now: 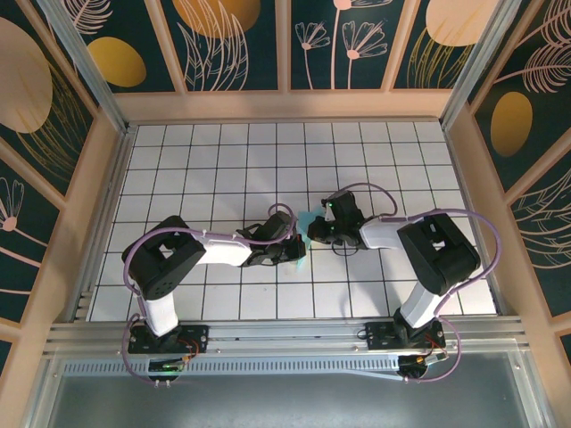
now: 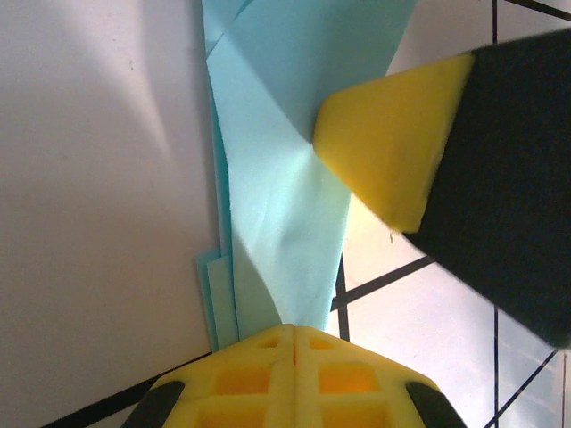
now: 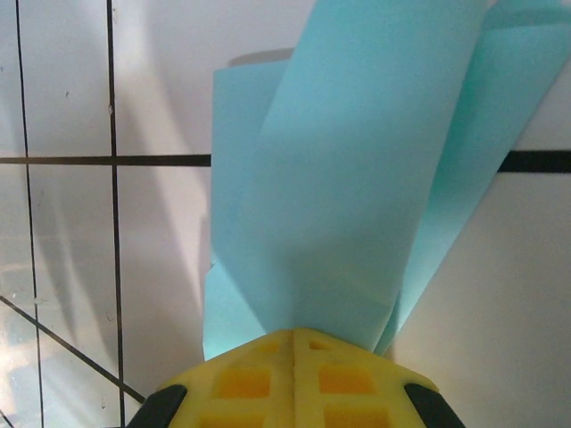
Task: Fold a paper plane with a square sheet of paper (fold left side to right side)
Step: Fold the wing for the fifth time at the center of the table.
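Seen from the right wrist, the right gripper [image 3: 294, 348] was cut off by the bottom edge, so only its yellow fingertips showed. They were pressed together along one seam and pressed down on the sheet of paper [image 3: 348, 178], which lay under them. The sheet was plain light turquoise and unmarked. It was folded into overlapping flaps that fanned away from the fingers and ran off the top of the view, so its whole outline could not be made out.

From the left wrist, the left gripper [image 2: 294, 343] likewise showed only its fingertips, closed together and pressing on the same sheet. Here the paper lay in several layers, with stepped edges along its left side and a slanting crease across the top layer. Farther along, a yellow pad [image 2: 388, 143] of the right gripper lay against the paper's right side, with the black body behind it blurred.

From above, the two arms met near the middle of the tiled table [image 1: 214, 160]. Their grippers hid part of the paper, and turquoise patches showed between and around them.
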Controlling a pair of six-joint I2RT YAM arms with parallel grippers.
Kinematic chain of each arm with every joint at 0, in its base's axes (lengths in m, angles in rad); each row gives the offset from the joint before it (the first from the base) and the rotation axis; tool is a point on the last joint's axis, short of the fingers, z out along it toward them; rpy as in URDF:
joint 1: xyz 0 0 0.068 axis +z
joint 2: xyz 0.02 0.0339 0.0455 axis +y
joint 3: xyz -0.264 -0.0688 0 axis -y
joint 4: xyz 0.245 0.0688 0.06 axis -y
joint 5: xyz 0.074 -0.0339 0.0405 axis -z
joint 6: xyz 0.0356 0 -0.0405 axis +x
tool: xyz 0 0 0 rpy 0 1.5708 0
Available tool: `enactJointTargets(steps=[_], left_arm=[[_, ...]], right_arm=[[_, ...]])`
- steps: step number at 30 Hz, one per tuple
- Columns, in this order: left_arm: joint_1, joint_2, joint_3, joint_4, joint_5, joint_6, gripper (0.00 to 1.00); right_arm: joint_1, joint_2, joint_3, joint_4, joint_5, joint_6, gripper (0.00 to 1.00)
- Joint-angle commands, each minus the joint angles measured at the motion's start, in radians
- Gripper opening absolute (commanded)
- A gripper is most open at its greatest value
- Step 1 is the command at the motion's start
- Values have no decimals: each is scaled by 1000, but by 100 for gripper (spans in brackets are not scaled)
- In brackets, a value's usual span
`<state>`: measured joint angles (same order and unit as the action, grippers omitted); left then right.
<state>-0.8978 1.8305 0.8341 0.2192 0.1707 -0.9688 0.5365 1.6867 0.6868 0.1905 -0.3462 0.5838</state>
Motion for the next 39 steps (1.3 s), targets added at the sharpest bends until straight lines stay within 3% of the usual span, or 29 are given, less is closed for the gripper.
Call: enactJointTargets(steps=[1,39], left_arm=[[1,70,-60,-191,-42,13,0],[0,76,-65,-201,-52,14,0]], right_arm=[[-51,36,23,21,50,-19,0],[-207,212,219,13,-47,-52,0]])
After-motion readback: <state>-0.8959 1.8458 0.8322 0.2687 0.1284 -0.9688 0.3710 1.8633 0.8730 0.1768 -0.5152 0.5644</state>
